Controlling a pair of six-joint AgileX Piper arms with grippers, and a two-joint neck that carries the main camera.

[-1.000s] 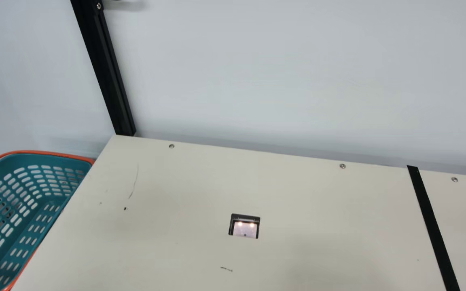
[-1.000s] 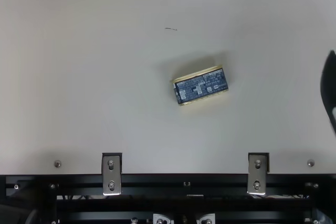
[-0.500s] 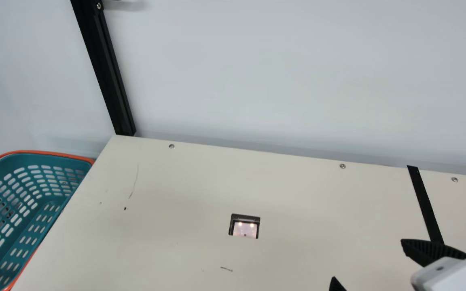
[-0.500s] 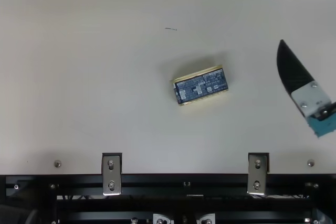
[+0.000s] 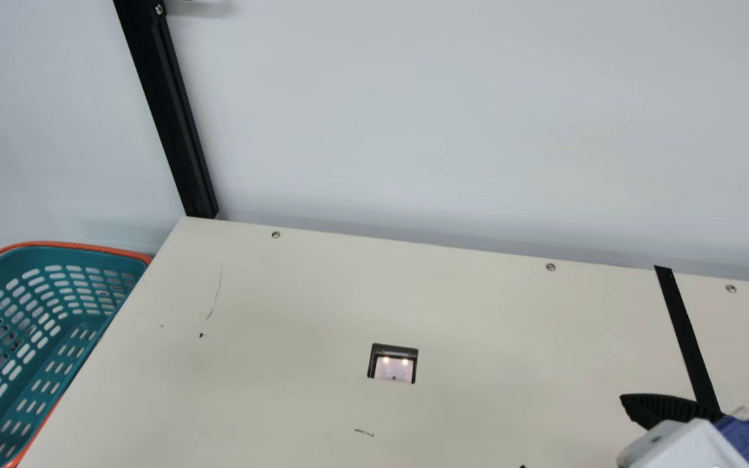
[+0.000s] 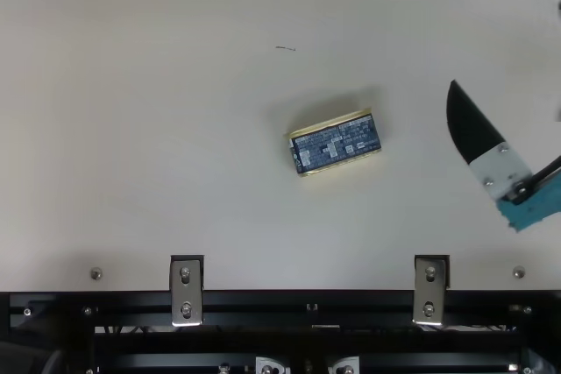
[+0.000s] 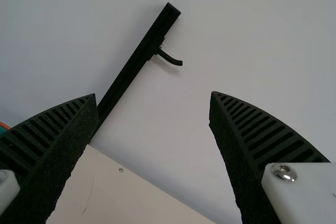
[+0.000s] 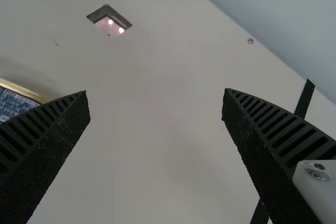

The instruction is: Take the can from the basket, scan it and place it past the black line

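Ribbed right gripper (image 5: 572, 431) edged nearer the gold-rimmed can (image 6: 335, 143)

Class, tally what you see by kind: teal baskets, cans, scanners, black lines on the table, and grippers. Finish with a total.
Teal basket: 1
Can: 1
Scanner: 1
Black line: 1
Left gripper and right gripper: 2
Total: 6
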